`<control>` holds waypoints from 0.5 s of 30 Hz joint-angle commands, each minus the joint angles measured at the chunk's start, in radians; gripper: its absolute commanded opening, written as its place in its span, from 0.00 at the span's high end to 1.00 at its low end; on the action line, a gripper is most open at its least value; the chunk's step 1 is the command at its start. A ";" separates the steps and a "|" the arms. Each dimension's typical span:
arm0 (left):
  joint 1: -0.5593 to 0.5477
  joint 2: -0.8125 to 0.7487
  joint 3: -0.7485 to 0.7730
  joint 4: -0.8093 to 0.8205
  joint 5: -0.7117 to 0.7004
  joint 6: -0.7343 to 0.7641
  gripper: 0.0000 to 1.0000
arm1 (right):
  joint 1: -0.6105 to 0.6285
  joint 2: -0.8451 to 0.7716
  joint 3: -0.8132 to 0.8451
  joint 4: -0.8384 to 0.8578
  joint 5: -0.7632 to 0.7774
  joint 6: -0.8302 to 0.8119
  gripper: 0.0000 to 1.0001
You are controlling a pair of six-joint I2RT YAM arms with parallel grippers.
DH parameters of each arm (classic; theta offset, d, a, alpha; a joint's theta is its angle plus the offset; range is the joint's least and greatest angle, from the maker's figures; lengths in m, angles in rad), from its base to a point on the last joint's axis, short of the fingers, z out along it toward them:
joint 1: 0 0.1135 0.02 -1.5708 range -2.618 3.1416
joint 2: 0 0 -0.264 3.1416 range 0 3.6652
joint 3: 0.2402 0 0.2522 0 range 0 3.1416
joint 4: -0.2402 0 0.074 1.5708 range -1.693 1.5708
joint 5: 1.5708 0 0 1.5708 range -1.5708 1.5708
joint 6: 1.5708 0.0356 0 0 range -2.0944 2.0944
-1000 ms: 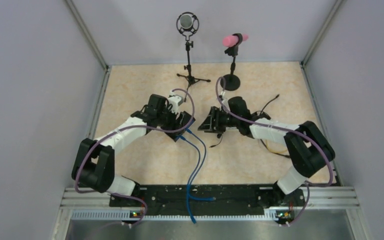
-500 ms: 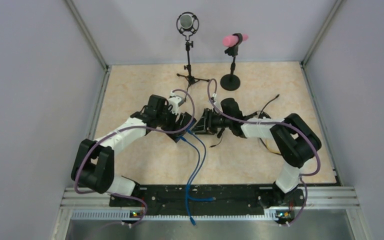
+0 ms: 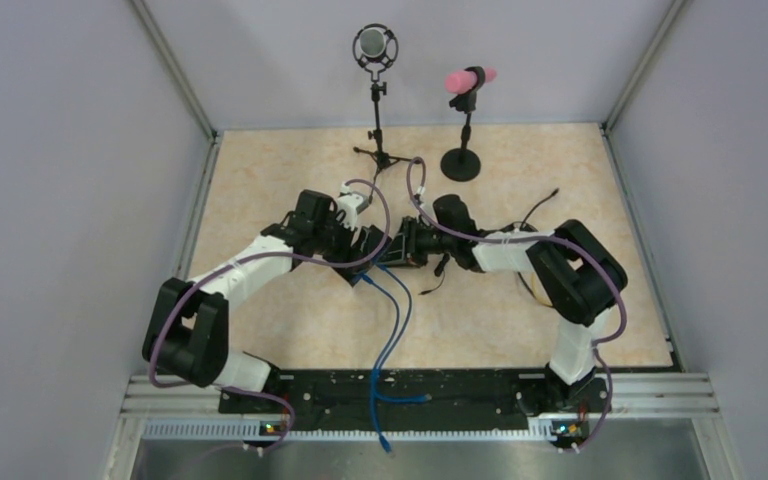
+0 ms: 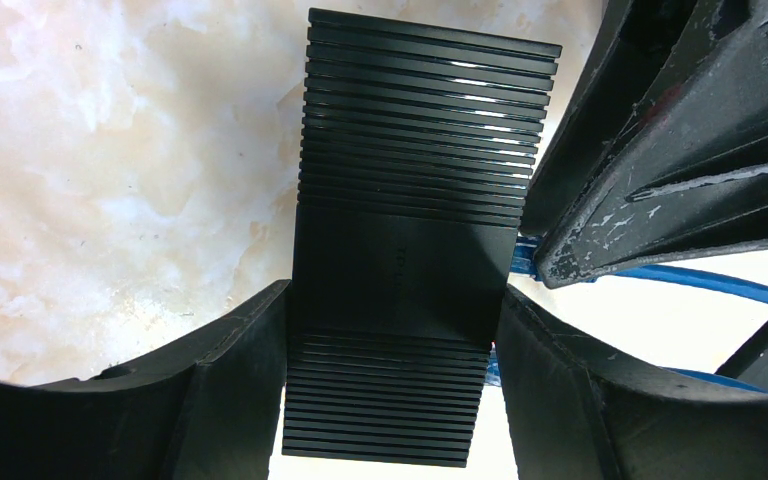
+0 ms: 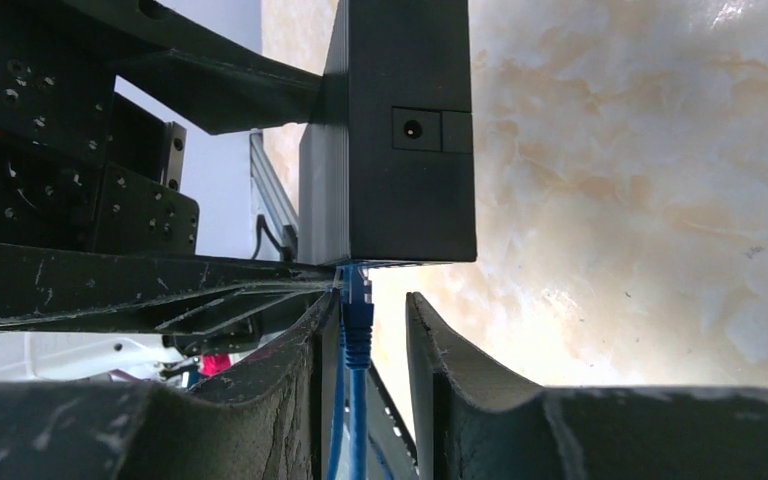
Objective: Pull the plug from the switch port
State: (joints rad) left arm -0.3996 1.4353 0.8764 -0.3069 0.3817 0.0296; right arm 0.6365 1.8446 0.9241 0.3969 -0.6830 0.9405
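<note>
Marbled table (image 3: 280, 170); plug (image 5: 357, 318) inside right claw (image 5: 372, 302)

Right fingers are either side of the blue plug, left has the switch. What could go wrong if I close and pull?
The plug sits nearer one finger of the open right gripper, with a second blue cable alongside; closing may pinch both. Its latch is not visible; if unreleased, pulling could drag the switch out of the left gripper, which clamps only its sides.
</note>
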 commanded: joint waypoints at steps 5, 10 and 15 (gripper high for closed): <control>0.001 -0.021 0.004 0.051 0.033 0.012 1.00 | 0.024 0.025 0.051 0.050 -0.019 0.015 0.70; 0.000 -0.011 0.006 0.051 0.026 0.012 1.00 | 0.028 0.036 0.053 0.053 -0.020 0.021 0.73; 0.001 -0.006 0.007 0.051 0.014 0.012 1.00 | 0.029 0.038 0.053 0.046 -0.016 0.021 0.82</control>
State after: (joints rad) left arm -0.3996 1.4357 0.8749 -0.3084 0.3767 0.0334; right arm 0.6468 1.8706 0.9390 0.4244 -0.6979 0.9646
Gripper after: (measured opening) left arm 0.729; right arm 0.230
